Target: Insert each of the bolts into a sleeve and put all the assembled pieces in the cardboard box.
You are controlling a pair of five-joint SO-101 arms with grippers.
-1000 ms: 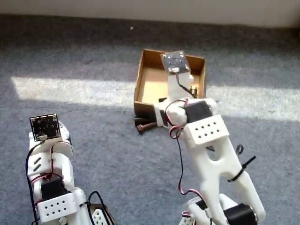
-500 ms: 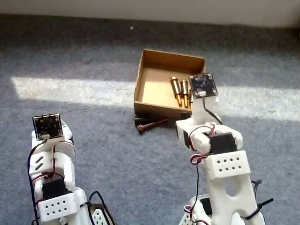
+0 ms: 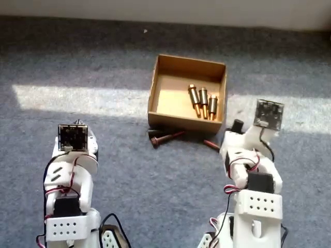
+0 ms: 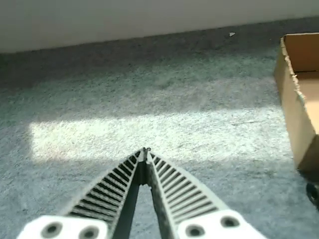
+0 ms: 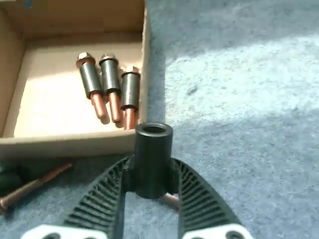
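Beside the cardboard box (image 3: 189,60), at the corner nearest the right arm, the right gripper (image 5: 153,168) is clamped on a black sleeve (image 5: 153,149). The sleeve stands upright, bore upward, with one ribbed finger against each side. Three assembled pieces (image 5: 109,84) lie side by side inside the box. One loose bolt (image 3: 169,136) lies on the carpet (image 3: 103,62) along the box's front wall, and a second bolt (image 3: 211,144) lies near the gripped sleeve. The left gripper (image 4: 144,153) hangs over bare carpet, well apart from the box, its fingers pressed together and holding nothing.
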